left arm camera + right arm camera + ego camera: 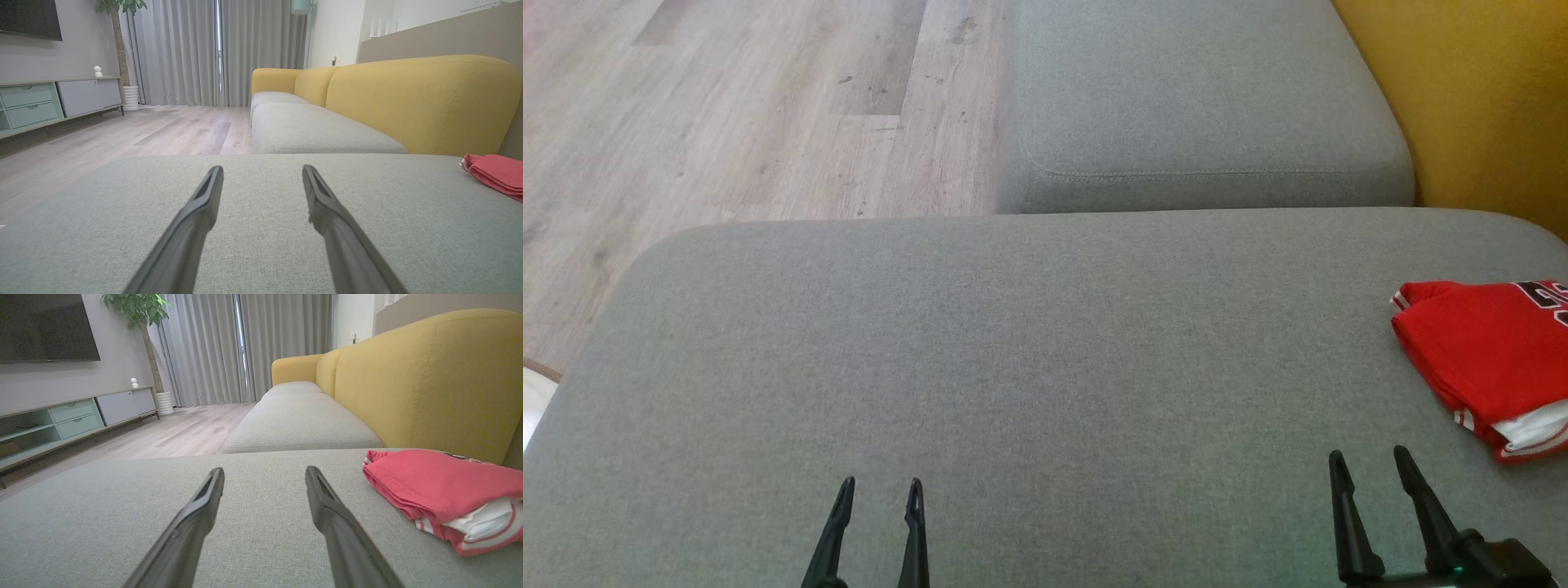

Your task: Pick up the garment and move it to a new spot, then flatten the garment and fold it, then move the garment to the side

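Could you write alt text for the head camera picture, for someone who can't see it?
A folded red fabric garment with white trim lies at the right edge of a grey fabric sofa cushion. The left gripper and right gripper, both open and empty, point up from the bottom edge.

One garment [1486, 359] lay on the sofa [1045, 327]. Two grippers hung over the sofa, the left gripper [883, 483] and the right gripper [1368, 452], with two fingers each, four in all. The sofa had three grey seats [318, 130] and three yellow sections [421, 102]. Across from the sofa were one cabinet [122, 406] with two green drawers [71, 410], one white figure [133, 382], one TV [45, 326], one plant [139, 310] in one pot [165, 402], and two curtains [204, 347].
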